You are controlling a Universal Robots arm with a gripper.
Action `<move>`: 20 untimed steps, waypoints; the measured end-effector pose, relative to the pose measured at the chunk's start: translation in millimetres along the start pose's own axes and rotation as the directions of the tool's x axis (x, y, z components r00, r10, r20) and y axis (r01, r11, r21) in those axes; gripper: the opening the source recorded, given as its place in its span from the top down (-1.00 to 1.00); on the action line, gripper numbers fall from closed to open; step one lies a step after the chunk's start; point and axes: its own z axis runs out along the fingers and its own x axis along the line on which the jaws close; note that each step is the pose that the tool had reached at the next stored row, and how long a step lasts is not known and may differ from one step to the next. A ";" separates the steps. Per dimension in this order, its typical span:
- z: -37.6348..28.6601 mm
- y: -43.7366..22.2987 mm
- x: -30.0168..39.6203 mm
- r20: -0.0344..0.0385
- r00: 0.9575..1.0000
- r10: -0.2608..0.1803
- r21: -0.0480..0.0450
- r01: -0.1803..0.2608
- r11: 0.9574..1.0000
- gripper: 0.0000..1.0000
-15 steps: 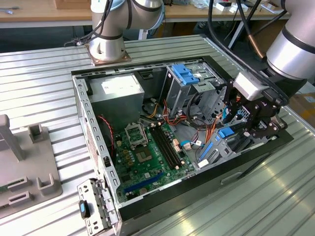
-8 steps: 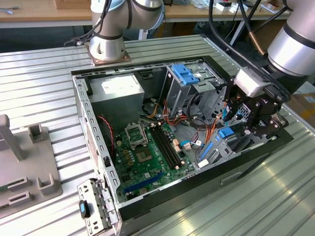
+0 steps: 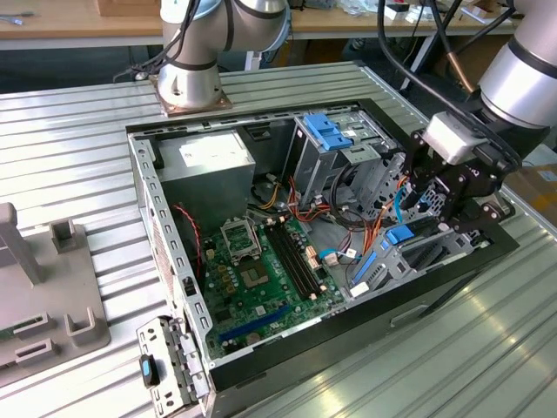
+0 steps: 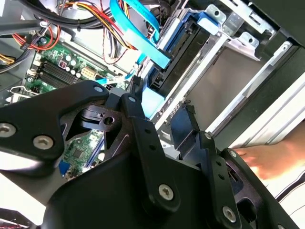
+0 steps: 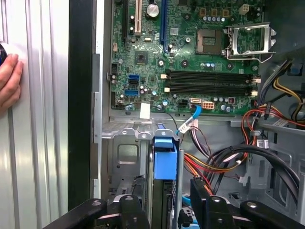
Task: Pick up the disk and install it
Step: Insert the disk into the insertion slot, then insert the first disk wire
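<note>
Ribbed metal tabletop [image 3: 78, 122] carries an open computer case [image 3: 144, 183], its motherboard [image 3: 261, 270] face up. I hang over the drive cage [image 5: 124, 152] at the case's end on the exterior view's right. My gripper [image 5: 164, 191] has its fingers [image 5: 131, 210] spread apart, one on each side of the disk [image 5: 165, 160]. I see a gap on both sides, so I judge I am not clamping it. The disk stands edge-on in a cage slot, its blue carrier end toward the motherboard. By my reckoning the put-down is done and the disk is in its bay. Whether it is pushed fully home and latched, I cannot tell. A person's hand [image 5: 9, 81] rests on the table beside the case.
</note>
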 end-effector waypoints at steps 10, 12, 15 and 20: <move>-3.7 -10.1 -0.3 0.000 1.000 0.000 -0.003 0.000 1.000 -0.01; -3.7 -10.2 -0.3 0.000 1.000 0.000 -0.003 0.000 1.000 -0.01; -3.6 -11.5 -0.4 0.000 1.000 0.000 -0.003 0.000 1.000 -0.01; -3.6 -11.7 -0.4 0.000 1.000 0.000 -0.003 0.000 1.000 -0.01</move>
